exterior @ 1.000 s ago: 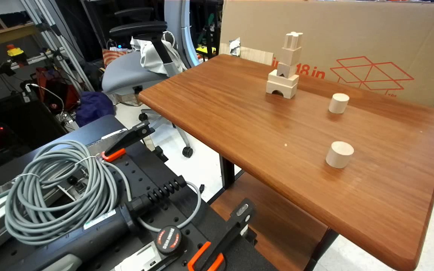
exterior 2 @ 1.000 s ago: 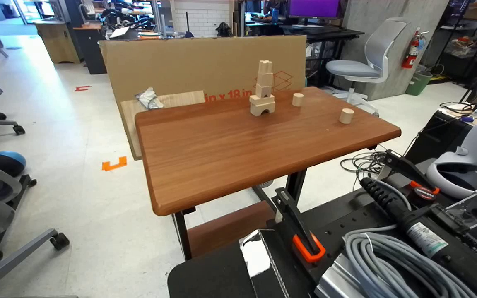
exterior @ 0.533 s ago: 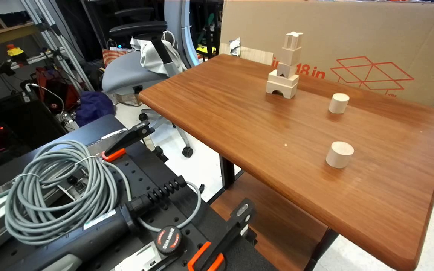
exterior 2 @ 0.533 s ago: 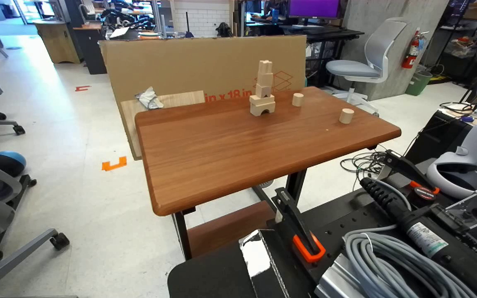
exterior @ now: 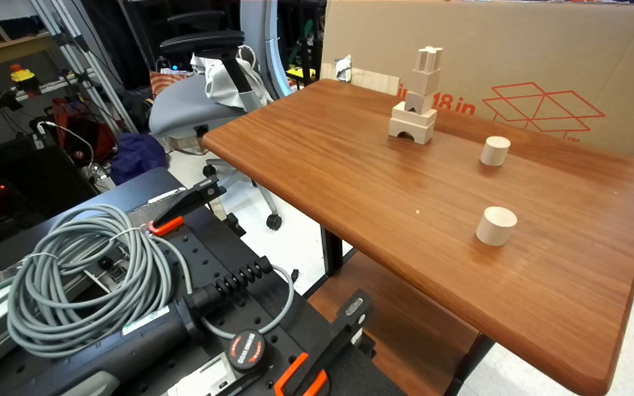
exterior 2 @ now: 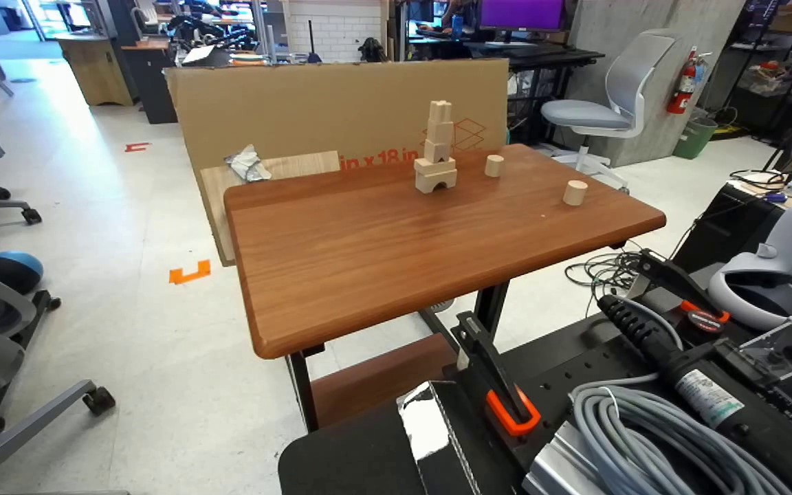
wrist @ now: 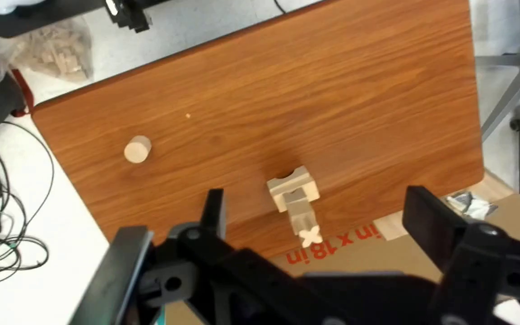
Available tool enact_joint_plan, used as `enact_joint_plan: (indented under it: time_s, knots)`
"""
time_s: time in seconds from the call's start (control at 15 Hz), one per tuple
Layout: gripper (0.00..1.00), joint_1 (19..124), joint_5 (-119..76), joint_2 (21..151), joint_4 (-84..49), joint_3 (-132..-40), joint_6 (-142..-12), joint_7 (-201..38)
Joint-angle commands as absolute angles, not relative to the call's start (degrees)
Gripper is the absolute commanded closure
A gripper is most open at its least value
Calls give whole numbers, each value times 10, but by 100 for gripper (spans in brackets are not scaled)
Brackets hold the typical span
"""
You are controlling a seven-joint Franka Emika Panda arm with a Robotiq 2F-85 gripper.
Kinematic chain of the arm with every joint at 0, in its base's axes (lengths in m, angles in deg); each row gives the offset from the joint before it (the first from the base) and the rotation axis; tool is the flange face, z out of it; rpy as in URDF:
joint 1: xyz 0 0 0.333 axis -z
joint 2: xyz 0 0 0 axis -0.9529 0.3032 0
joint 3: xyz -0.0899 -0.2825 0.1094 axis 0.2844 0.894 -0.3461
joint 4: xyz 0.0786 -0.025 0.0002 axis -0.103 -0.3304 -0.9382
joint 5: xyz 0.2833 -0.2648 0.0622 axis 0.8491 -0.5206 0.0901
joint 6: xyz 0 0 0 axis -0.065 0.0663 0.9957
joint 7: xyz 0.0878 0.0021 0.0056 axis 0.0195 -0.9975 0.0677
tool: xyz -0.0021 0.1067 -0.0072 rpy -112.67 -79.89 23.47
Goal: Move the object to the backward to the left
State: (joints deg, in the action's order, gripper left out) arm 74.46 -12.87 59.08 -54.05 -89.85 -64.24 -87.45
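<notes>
Many wooden pieces (wrist: 63,61) in clear bag (wrist: 79,38); gripper (wrist: 315,203) spread wide, holding nothing.

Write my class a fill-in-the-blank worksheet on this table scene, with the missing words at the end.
1. The wooden cylinder nearer the cardboard stands ____, not tipped over.
2. The bottom block of the tower is cut into the shape of an ____.
3. The lettering on the cardboard is ____ in colour.
4. In the wrist view, the gripper is ____, not shut.

Missing words: upright; arch; red; open.
</notes>
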Motion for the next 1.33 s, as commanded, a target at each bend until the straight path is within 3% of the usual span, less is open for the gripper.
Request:
enact_joint_plan:
  time_s: [0.0, 0.53, 1.27]
  knots:
    - [0, 764, -167, 649, -489, -878, -674, -854]
    - [0, 791, -156, 812, -354, -838, -708, -780]
    - [0, 812, -164, 1028, -200, -858, -676, -647]
